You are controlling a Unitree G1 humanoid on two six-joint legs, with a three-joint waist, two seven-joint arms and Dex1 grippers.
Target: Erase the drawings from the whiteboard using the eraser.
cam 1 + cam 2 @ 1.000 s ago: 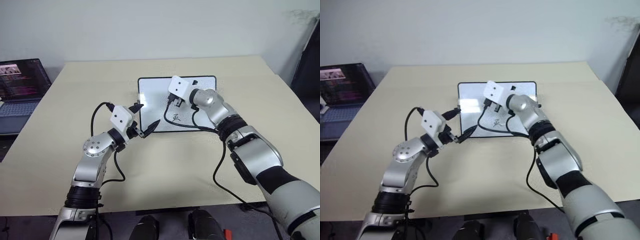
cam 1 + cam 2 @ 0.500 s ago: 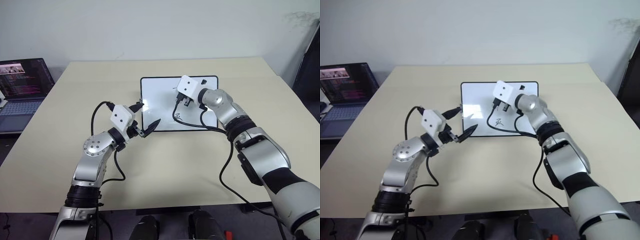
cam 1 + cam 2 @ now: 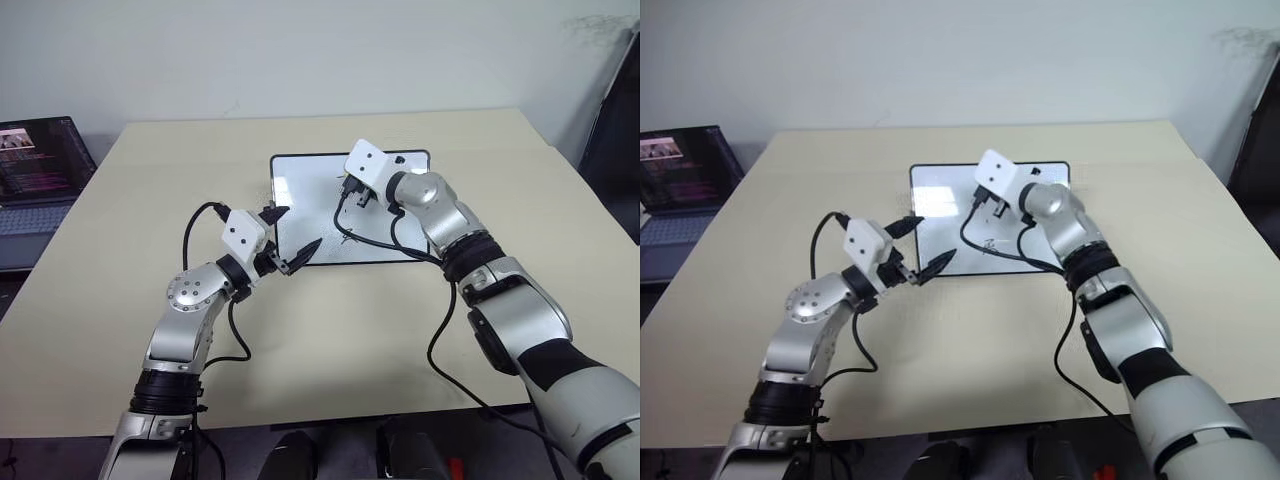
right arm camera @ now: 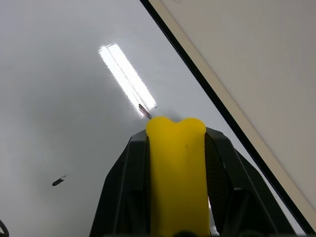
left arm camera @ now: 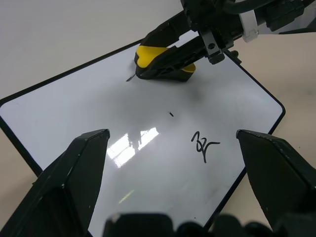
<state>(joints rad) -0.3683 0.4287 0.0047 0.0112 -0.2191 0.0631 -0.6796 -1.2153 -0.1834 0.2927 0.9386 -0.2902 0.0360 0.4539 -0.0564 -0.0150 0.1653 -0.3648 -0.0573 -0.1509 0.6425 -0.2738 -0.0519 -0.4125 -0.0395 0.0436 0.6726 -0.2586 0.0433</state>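
Observation:
The whiteboard (image 3: 305, 190) lies flat mid-table, black-framed and glossy. My right gripper (image 4: 177, 133) is shut on the yellow eraser (image 5: 148, 54), whose dark underside rests on the board near its far edge. A short stroke (image 5: 130, 77) of the drawings pokes out just beyond the eraser's tip. A tiny speck (image 5: 171, 114) and a scribbled character (image 5: 203, 146) sit nearer on the board. My left gripper (image 3: 292, 232) hovers open over the board's near left corner, holding nothing.
The beige table (image 3: 350, 330) carries the board. An open laptop (image 3: 40, 160) stands off its far left corner. A black cable (image 3: 370, 243) from my right wrist drapes across the board's near part. A dark object (image 3: 615, 130) stands at the right edge.
The right gripper with the eraser has shifted slightly toward the board's far edge, away from the scribbled character. The head view swayed sideways. The left gripper stayed put.

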